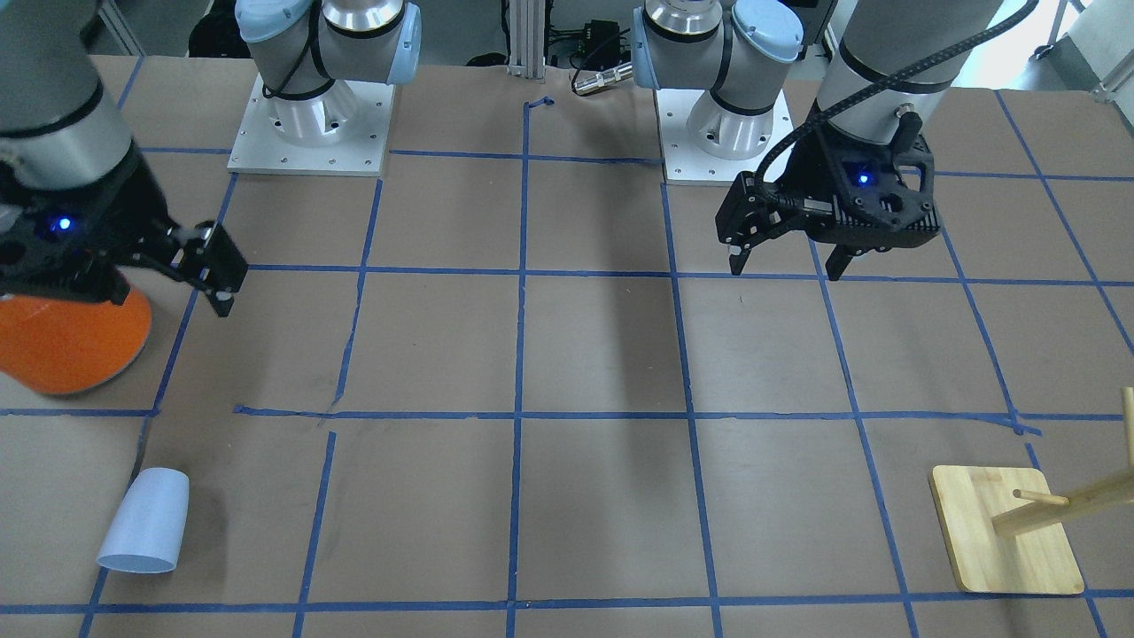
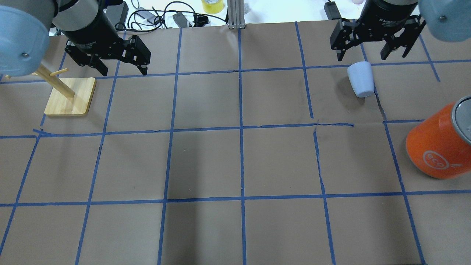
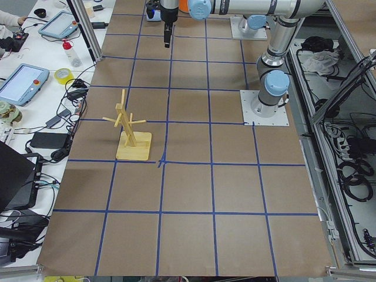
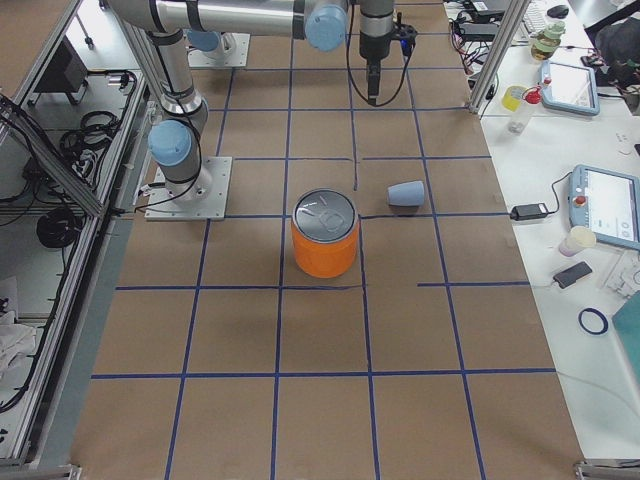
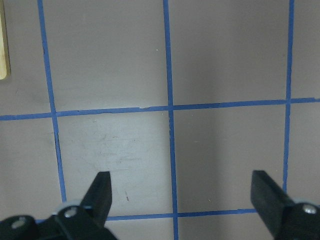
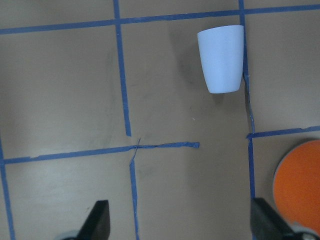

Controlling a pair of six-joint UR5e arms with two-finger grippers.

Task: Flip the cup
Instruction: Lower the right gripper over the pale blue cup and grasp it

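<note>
So the small pale blue-white tapered cup (image 6: 221, 59) is lying on its side, upper right in the right wrist view, long axis top-to-bottom, wide mouth at the top. The right gripper (image 6: 182, 222) is the nearer one, fingers spread, empty. The left gripper (image 5: 183, 200) is spread too.

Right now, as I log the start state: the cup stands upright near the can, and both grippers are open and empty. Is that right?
Not quite. The cup lies on its side, not upright; the exterior right view shows it. It is near the can, and the left gripper and right gripper are open and empty.
</note>
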